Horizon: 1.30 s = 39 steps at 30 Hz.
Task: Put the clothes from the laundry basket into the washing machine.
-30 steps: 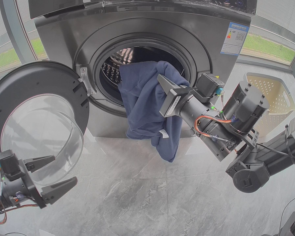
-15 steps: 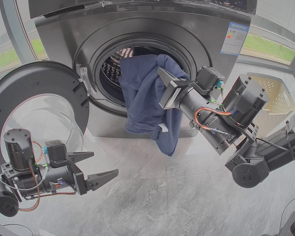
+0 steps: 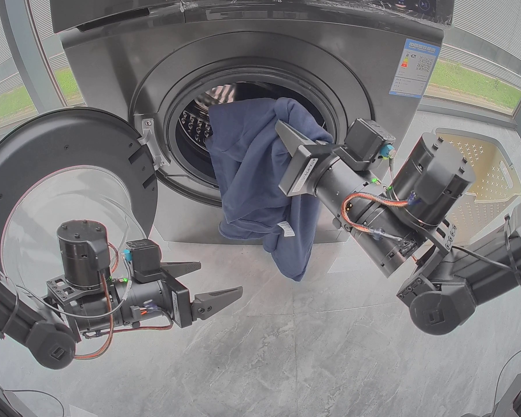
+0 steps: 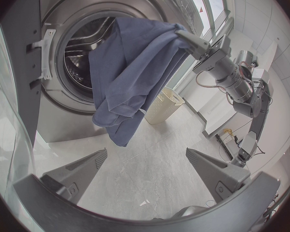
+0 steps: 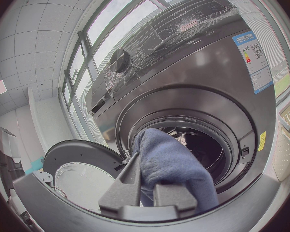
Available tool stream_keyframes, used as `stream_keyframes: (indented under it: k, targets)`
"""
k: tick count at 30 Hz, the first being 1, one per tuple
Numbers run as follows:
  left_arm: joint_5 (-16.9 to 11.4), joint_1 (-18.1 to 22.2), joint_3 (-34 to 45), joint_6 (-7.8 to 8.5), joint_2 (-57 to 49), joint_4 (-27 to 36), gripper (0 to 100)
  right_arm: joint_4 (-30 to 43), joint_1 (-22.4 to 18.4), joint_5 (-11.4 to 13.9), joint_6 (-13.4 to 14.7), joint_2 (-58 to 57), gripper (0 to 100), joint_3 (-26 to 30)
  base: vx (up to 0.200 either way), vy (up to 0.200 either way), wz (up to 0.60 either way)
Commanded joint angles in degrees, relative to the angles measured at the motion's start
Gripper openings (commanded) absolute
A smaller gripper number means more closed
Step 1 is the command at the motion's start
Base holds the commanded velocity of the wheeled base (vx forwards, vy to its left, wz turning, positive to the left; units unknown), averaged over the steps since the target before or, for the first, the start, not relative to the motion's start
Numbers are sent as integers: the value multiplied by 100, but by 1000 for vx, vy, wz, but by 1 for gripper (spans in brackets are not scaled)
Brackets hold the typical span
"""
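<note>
A navy blue garment (image 3: 255,169) hangs in front of the open drum (image 3: 197,128) of the grey washing machine (image 3: 341,65). Its top reaches the drum's rim and its tail dangles below the opening. My right gripper (image 3: 285,133) is shut on the garment's upper right fold (image 5: 170,165). My left gripper (image 3: 220,279) stands open low over the floor, below and left of the garment (image 4: 132,68), with nothing between its fingers. The cream laundry basket (image 3: 486,175) stands to the right of the machine.
The washer's round door (image 3: 58,146) is swung open to the left, just behind my left arm. Grey tiled floor (image 3: 283,348) lies open in front of the machine. Windows run behind it.
My left arm has swung in from the lower left corner toward the hanging garment, its gripper still open. The right gripper has edged the garment slightly up and toward the drum.
</note>
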Motion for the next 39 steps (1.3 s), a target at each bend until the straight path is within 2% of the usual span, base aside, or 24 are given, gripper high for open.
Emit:
stream_keyframes:
  k: [1, 9, 12, 13, 16, 20, 22, 24, 37, 39]
  targets:
    - [8, -10, -221, -6, 392, 2, 100, -4, 11, -3, -1, -15, 0, 5, 0, 0, 0]
    - [8, -10, -669, -41, 885, -6, 100, -13, 29, -12, -1, -23, 0, 22, 0, 0, 0]
    - [8, -10, -810, -112, 990, -6, 100, -13, 29, -21, -1, -23, 0, 49, 0, 0, 0]
    - [8, -10, -942, -235, 1069, -6, 100, -13, 37, -21, -1, -23, 0, 110, 0, 0, 0]
    - [-1, 8, -1179, -384, 1245, -42, 100, -21, 55, -30, -1, -32, 0, 163, 0, 0, 0]
    - [-1, 34, -1513, -507, 1570, -209, 100, -21, 64, -38, -1, -50, 0, 189, 0, 0, 0]
    - [-1, 34, -1531, -507, 1579, -217, 100, -13, 64, -38, -1, -59, 0, 189, 0, 0, 0]
    - [-1, 43, -1874, -621, 1869, -305, 100, -13, 64, -38, -1, -59, 0, 189, 0, 0, 0]
    - [-89, 52, -2717, -771, 2352, -376, 100, -21, 99, -47, -1, -41, 0, 198, 0, 0, 0]
    - [-124, 34, -2735, -850, 2317, -446, 100, -21, 99, -47, -1, -41, 0, 233, 0, 0, 0]
